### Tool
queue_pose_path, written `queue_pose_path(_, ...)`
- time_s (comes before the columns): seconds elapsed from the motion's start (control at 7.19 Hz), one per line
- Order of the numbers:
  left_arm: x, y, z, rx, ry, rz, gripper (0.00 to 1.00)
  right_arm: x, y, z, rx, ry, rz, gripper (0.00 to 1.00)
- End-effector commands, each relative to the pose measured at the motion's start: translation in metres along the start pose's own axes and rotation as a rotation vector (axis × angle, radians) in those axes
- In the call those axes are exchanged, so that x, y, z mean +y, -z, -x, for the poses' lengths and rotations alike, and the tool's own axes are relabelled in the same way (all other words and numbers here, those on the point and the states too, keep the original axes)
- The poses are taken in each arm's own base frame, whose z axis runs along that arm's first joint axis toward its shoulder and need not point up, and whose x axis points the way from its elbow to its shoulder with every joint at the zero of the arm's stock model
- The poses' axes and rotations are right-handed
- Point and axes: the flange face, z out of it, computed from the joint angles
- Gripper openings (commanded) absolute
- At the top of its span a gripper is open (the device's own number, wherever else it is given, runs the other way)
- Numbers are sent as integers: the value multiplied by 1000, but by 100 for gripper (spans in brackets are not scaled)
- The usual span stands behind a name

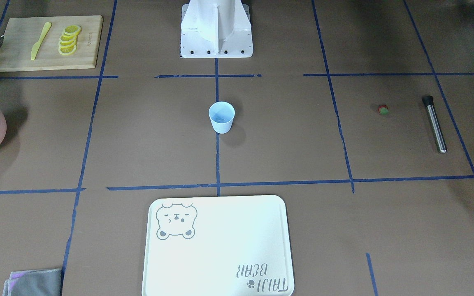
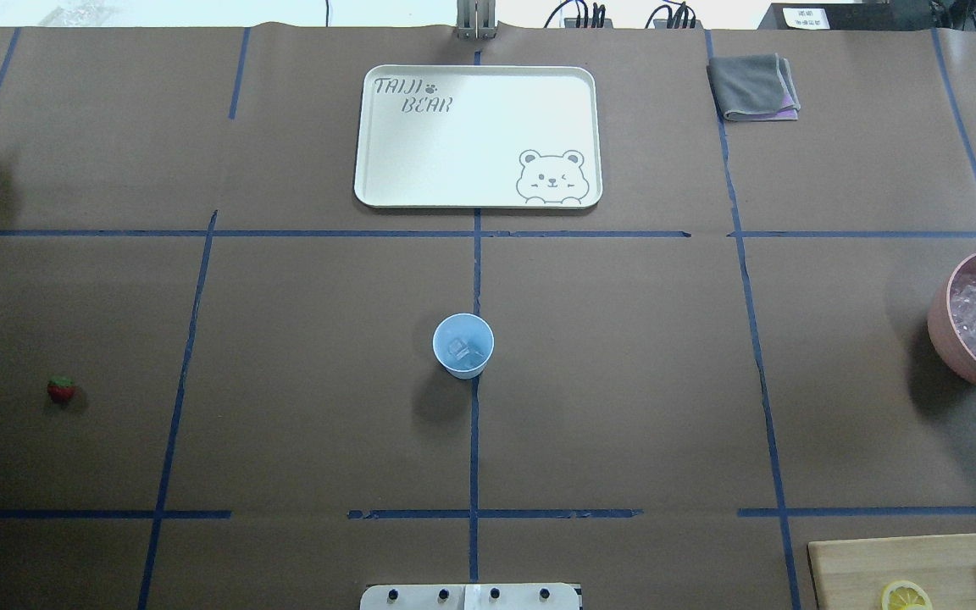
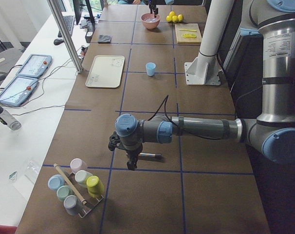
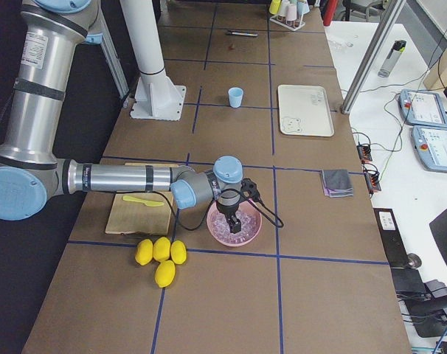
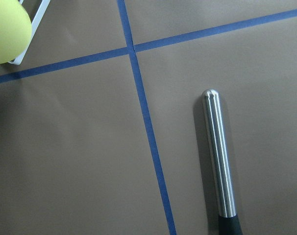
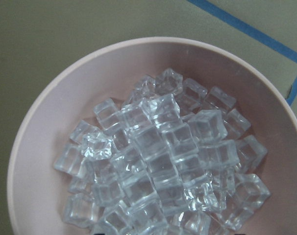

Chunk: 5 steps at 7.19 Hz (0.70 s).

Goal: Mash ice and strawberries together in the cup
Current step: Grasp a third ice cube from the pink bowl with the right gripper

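The pale blue cup (image 2: 463,345) stands upright at the table's middle, with a clear ice cube (image 2: 457,347) inside it. The tiny red strawberry (image 2: 61,389) lies alone on the table, near the steel muddler (image 1: 434,123). My left gripper (image 3: 131,165) hangs well above the table beside the muddler (image 3: 150,156); I cannot tell whether it is open. The left wrist view shows the muddler (image 5: 218,156) lying flat. My right gripper (image 4: 234,224) hovers over the pink bowl (image 4: 216,237) of ice cubes (image 6: 158,161); it is open.
A white bear tray (image 2: 477,135) lies beyond the cup. A cutting board (image 1: 45,43) holds lemon slices and a yellow knife. Whole lemons (image 4: 161,254) lie next to the bowl. A grey cloth (image 2: 753,86) lies far right. A rack of coloured cups (image 3: 74,187) stands near my left gripper.
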Motion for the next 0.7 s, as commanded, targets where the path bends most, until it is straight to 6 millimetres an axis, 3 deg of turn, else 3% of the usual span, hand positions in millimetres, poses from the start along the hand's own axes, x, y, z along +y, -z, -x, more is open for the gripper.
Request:
queue_pose_path(0.0, 0, 0, 0, 0, 0, 0, 100, -5, 0, 2, -3, -12, -3, 88)
queue_pose_path(0.14, 0, 0, 0, 0, 0, 0, 100, -20, 1, 5, -3, -1, -11, 86)
queue_pose_path(0.56, 0, -1, 1, 1, 0, 1, 100, -30, -18, 27, -17, -30, 19, 80)
